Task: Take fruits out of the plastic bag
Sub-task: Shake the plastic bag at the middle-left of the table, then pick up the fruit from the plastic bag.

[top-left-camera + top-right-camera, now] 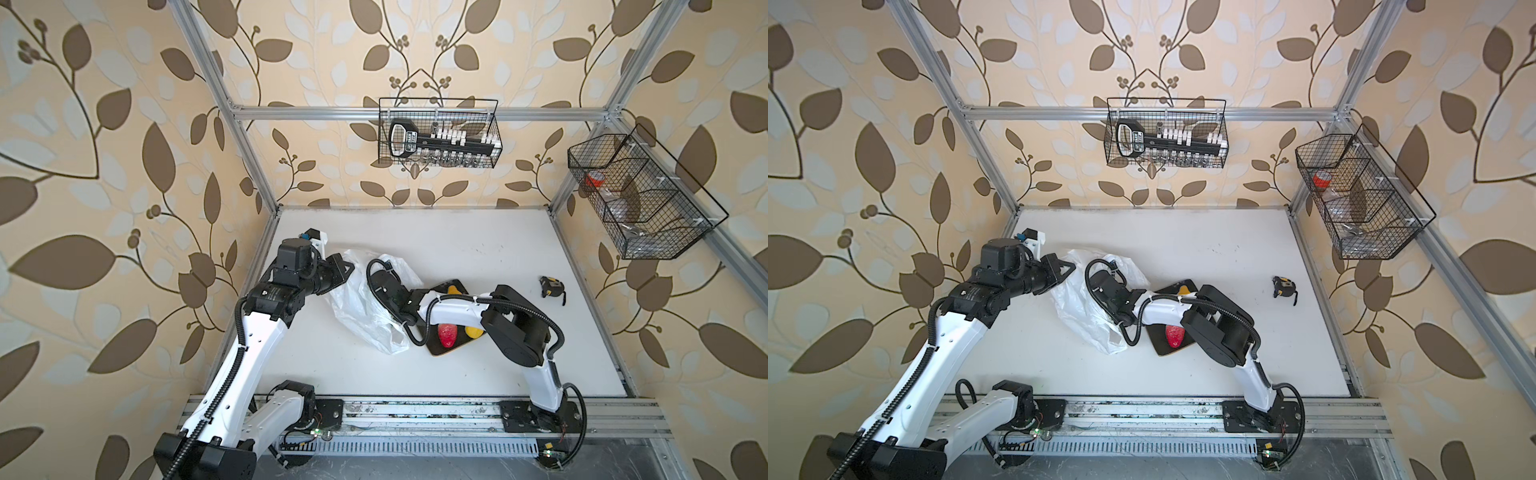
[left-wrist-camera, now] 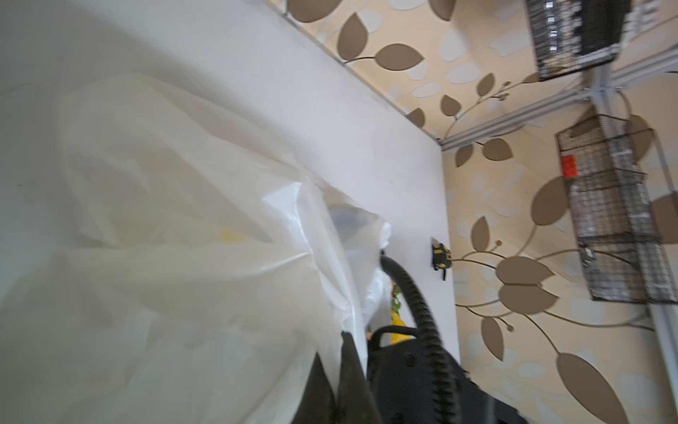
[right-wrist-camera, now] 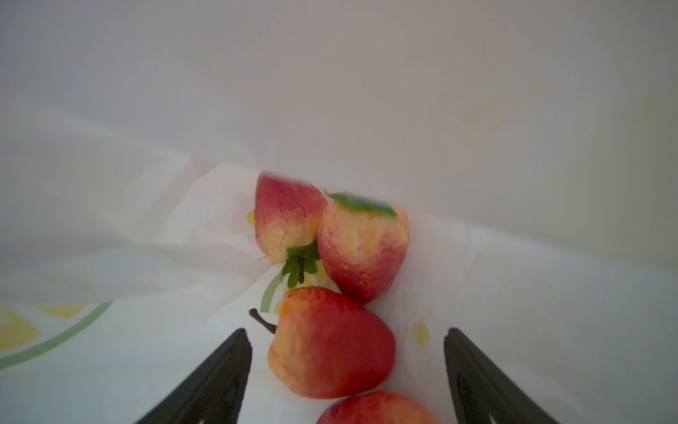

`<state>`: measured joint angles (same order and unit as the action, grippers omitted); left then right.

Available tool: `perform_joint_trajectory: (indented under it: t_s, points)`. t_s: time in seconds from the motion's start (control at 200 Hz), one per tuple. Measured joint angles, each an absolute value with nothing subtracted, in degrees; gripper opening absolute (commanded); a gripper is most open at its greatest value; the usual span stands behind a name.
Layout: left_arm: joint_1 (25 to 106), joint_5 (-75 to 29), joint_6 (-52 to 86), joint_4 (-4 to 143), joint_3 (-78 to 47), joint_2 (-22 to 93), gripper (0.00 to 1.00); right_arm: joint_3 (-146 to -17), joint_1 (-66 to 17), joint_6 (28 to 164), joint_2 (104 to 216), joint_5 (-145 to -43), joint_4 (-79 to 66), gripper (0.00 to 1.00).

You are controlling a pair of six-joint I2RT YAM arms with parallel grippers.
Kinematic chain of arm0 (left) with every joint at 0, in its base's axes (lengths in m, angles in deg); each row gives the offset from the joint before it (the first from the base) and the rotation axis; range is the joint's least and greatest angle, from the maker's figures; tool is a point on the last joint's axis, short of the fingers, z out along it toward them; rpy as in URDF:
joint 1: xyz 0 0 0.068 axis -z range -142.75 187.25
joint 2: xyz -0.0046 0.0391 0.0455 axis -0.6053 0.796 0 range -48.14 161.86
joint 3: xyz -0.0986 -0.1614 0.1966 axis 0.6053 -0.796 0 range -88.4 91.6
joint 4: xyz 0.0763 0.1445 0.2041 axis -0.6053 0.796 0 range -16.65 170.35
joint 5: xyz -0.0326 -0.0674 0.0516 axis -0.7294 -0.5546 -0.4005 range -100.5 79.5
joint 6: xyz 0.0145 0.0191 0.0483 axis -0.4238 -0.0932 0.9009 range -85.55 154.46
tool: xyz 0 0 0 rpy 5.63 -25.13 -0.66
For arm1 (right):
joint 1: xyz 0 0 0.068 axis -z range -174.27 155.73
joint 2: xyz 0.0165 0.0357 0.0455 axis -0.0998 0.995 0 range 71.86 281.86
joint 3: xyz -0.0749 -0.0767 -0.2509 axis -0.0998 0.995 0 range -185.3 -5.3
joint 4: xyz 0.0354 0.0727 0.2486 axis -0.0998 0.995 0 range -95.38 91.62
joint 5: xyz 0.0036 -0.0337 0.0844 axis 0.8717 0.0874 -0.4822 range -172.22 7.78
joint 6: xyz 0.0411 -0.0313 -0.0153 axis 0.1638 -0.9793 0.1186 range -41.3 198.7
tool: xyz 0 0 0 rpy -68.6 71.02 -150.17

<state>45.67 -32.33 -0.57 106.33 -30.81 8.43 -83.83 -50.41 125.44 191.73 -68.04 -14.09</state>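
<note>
A small black-and-yellow tape measure (image 1: 552, 287) lies at the right of the flat white table (image 1: 478, 241). A black rounded tray (image 1: 457, 341) sits in the middle. A black wire basket (image 1: 384, 141) hangs at top middle. Another wire basket (image 1: 665, 245) hangs at the right, with something red (image 1: 595, 179) inside.

Crinkled white plastic bag (image 1: 361, 307) is held up by its edge in the left gripper — four red-yellow fruits (image 3: 330, 345) inside, one red fruit (image 1: 447, 335) nearby.

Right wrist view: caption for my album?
Open black right gripper straddling a glossy red-yellow toy fruit inside the thin white plastic bag.
</note>
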Motion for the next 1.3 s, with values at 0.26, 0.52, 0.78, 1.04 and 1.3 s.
perform_joint_trajectory:
  t_s: [0.26,0.52,0.78,1.04,1.3]
  points:
    - [34.7,-23.9,-4.1,110.7,-41.0,10.9,0.0,-81.4,-50.5,122.6,191.6,-68.0,-13.3,0.8]
    - [32.3,-23.8,-5.4,111.0,-44.7,11.0,0.67,-81.5,-51.7,116.7,191.5,-68.2,-11.2,0.78]
    - [32.3,-23.9,-4.0,116.1,-41.5,4.0,0.99,-81.7,-53.0,114.0,191.5,-69.7,-10.2,0.78]
    - [36.3,-25.4,-1.2,123.7,-31.5,-10.2,0.88,-82.3,-52.3,114.4,191.5,-74.3,-10.3,0.78]
    - [44.7,-37.3,-1.4,126.2,-34.5,-14.1,0.91,-82.9,-51.0,115.6,191.6,-78.4,-10.7,0.78]
